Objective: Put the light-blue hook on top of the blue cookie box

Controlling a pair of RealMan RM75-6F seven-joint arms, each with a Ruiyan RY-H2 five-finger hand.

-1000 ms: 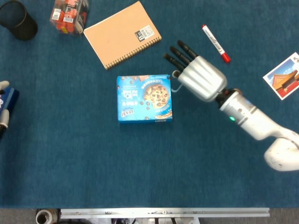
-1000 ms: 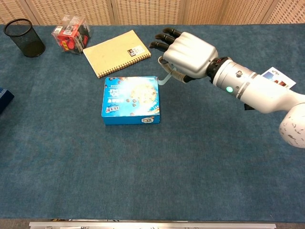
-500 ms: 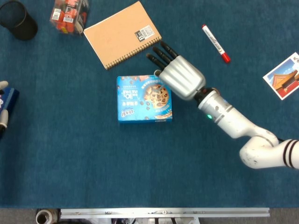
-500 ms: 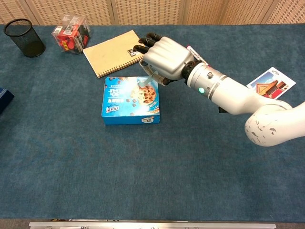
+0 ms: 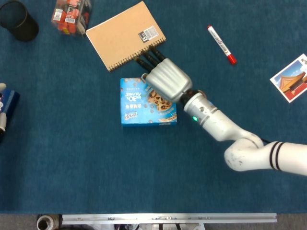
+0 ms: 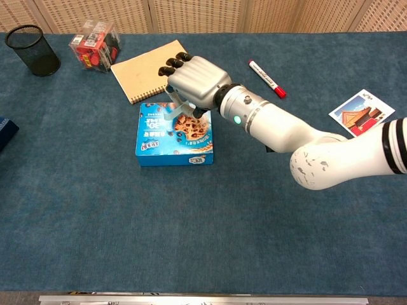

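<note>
Table covered in blue cloth lies beneath the right hand, which hangs over the far right part of the cookie box with its fingers clamped on the light-blue hook, held just above the box top. Just beyond the fingertips is a notebook; a red marker lies well off to its right. Only a sliver of the left hand shows, too little to tell its state.

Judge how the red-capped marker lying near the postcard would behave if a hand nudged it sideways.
The marker is a slim round tube lying flat on the blue cloth, so it would probably roll rather than slide. It looks light and stiff. The cloth's texture may damp the roll, and any pocket clip, too small to tell here, could stop it sooner.
</note>
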